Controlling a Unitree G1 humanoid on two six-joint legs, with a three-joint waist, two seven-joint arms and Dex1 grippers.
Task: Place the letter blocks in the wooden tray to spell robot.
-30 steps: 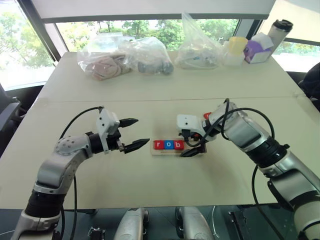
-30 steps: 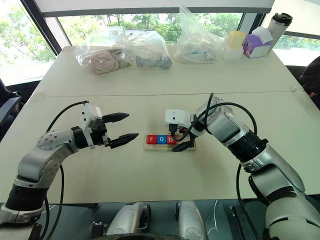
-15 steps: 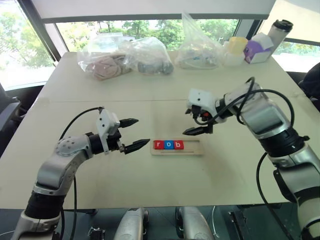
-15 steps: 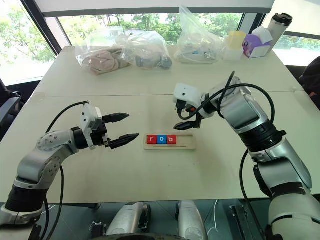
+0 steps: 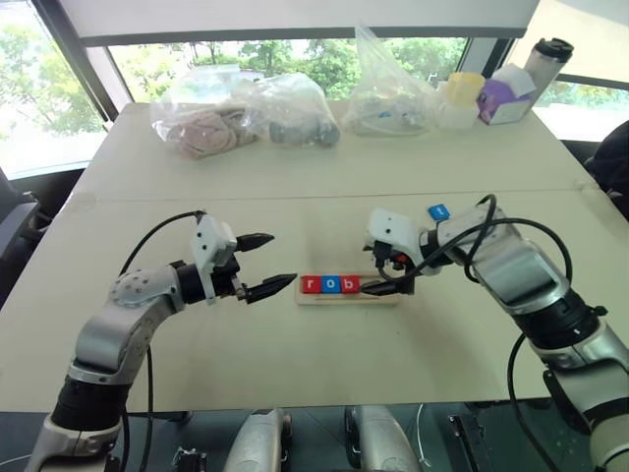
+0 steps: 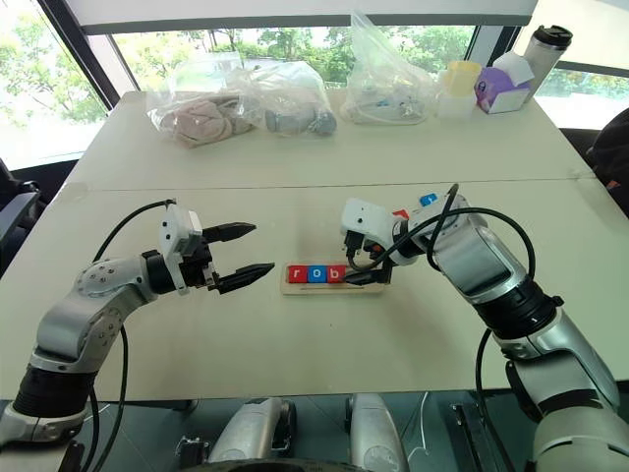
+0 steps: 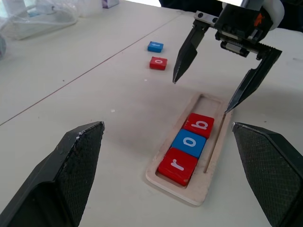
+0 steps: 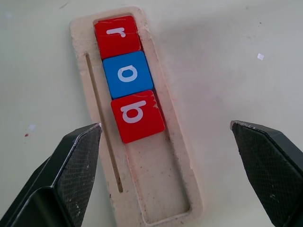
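Note:
The wooden tray lies mid-table and holds three letter blocks side by side at its left end: a red r, a blue o and a red b. Its right part is bare. Two loose letter blocks lie on the table beyond it, one blue and one red. My right gripper hangs open, pointing down over the tray's bare right end, with nothing between its fingers. Left of the tray, my left gripper is level, open and empty, pointing at the tray.
Several clear plastic bags with contents lie along the table's far side. At the far right stand a yellow cup, a purple box and a tumbler. A seam crosses the table behind the tray.
My right gripper lifted off the tray's right end, swung back above the table, then came down again over the tray's bare part. The left arm and the three blocks stayed put.

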